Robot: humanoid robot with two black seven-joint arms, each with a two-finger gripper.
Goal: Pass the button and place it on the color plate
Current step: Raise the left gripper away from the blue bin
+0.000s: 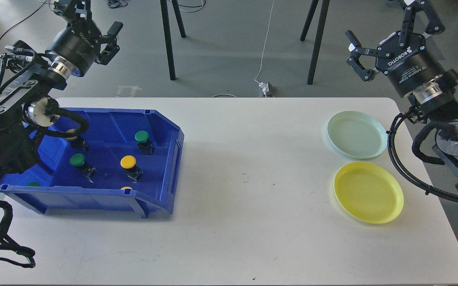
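Head view: bin point(165, 159) holds three green buttons point(141, 136) and three yellow buttons point(128, 161), some half hidden. Two plates: green plate point(376, 149), yellow plate point(392, 210). Left gripper point(94, 16) spread, raised behind bin, clear of buttons. Right gripper point(388, 24) spread, above plates.

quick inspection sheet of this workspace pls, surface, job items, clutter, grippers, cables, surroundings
surface: white table, a few small dark specks, otherwise bare in the middle
job's things: blue bin at left holding green buttons and yellow buttons, some partly hidden; pale green plate and yellow plate at right, both empty
clutter: nothing seen
grippers: left gripper open, raised behind the bin; right gripper open, raised behind the plates; neither holds anything
cables: black arm hoses at both table edges; white cable on the floor to a power strip
surroundings: grey floor, black stand legs
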